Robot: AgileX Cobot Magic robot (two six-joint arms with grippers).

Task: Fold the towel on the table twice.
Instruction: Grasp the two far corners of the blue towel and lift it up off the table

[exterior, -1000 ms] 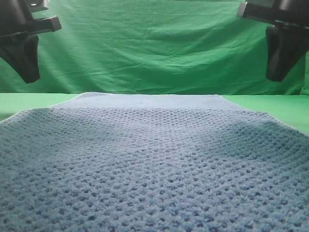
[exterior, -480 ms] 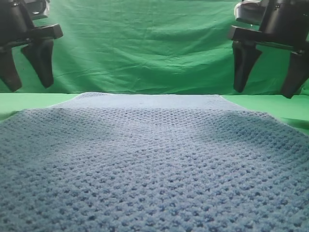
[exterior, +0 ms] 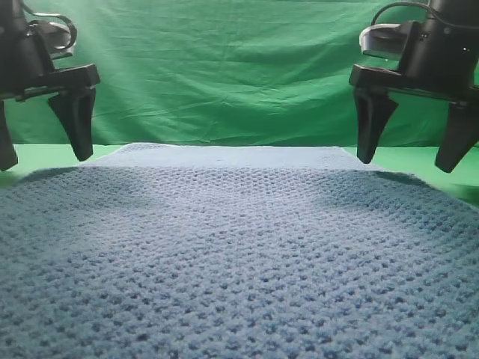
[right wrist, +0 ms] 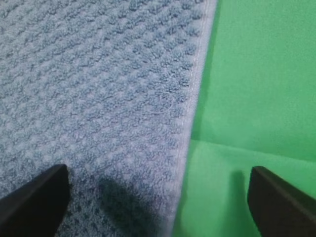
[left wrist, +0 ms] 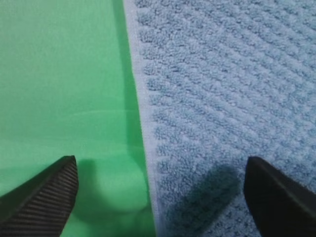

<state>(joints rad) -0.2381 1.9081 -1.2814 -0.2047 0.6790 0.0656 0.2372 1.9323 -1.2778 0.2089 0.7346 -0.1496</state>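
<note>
The blue-grey waffle-knit towel lies flat over the green table and fills most of the exterior view. My left gripper hangs open above the towel's far left edge, one finger on each side of the pale hem. In the left wrist view the left gripper holds nothing. My right gripper hangs open above the far right edge in the same way. The right wrist view shows the right gripper straddling the hem, with nothing between its fingers.
A wrinkled green fabric backdrop rises behind the table. Bare green table shows left of the towel, and more bare table shows right of it.
Both grippers have opened from shut and come down from the top corners toward the towel's far side edges. The towel has not moved.
</note>
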